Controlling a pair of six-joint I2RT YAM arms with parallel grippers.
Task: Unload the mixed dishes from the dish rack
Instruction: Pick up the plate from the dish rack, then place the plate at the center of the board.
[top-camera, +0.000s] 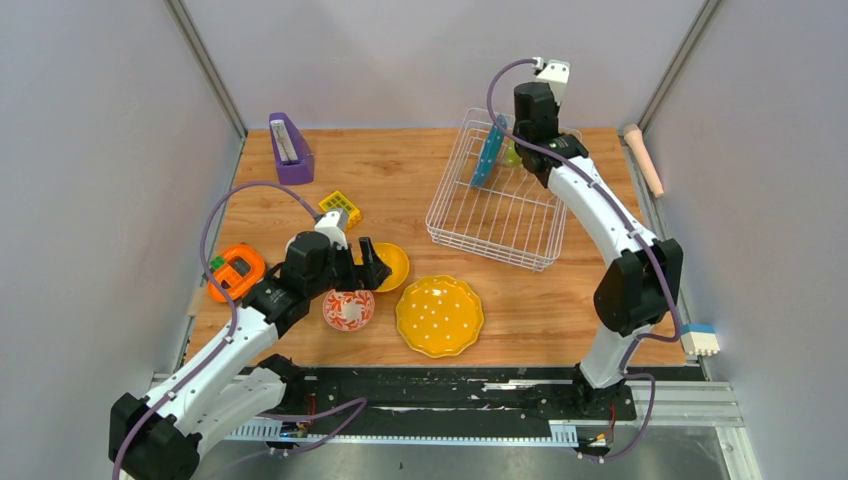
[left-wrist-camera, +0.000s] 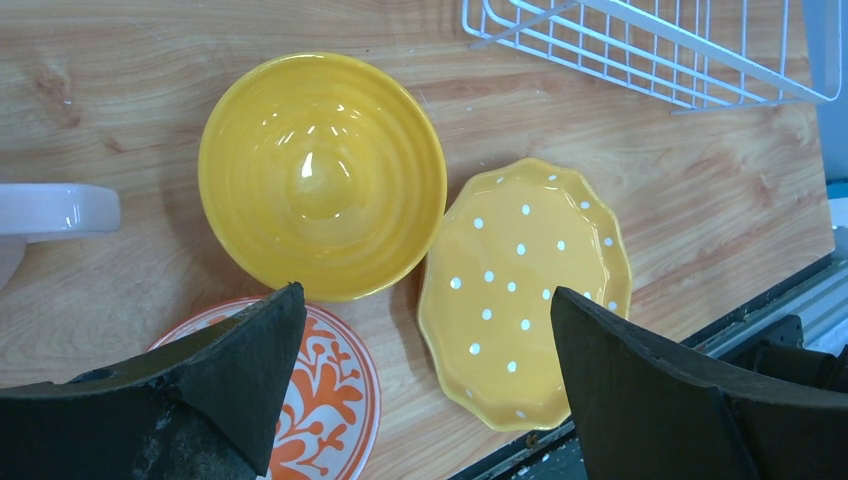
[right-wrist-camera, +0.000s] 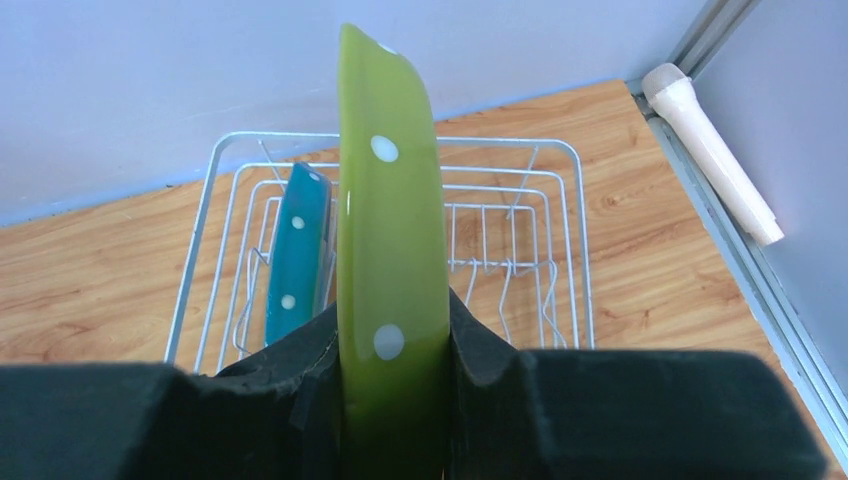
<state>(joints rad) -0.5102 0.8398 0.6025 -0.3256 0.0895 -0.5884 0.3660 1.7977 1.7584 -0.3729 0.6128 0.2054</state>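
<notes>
The right gripper (right-wrist-camera: 392, 350) is clenched on the rim of the green plate (right-wrist-camera: 388, 200), its dark pads pressed to both faces. The plate stands on edge, glossy olive green with white dots. Just beside it on one side the blue plate (right-wrist-camera: 298, 240), also dotted, stands upright between the prongs of the dish rack (right-wrist-camera: 200, 250). Whether the green plate's lower edge touches the wires is hidden by the fingers, so I cannot tell. A pale cylinder (right-wrist-camera: 712, 150) lies along the table's edge rail, well apart from the rack.

The left gripper (left-wrist-camera: 425, 300) hangs released, jaws spread wide over the wooden table (left-wrist-camera: 120, 90). Under it sit the yellow bowl (left-wrist-camera: 320, 175), plain and ribbed inside, the scalloped yellow plate (left-wrist-camera: 525, 280) touching or nearly touching it, and the red-and-white bowl (left-wrist-camera: 320, 390).

Only the top view shows the purple holder (top-camera: 290, 150), the yellow grid block (top-camera: 341, 209) and the orange gadget (top-camera: 236, 272), all left of the rack; there the right arm covers most of the green plate
</notes>
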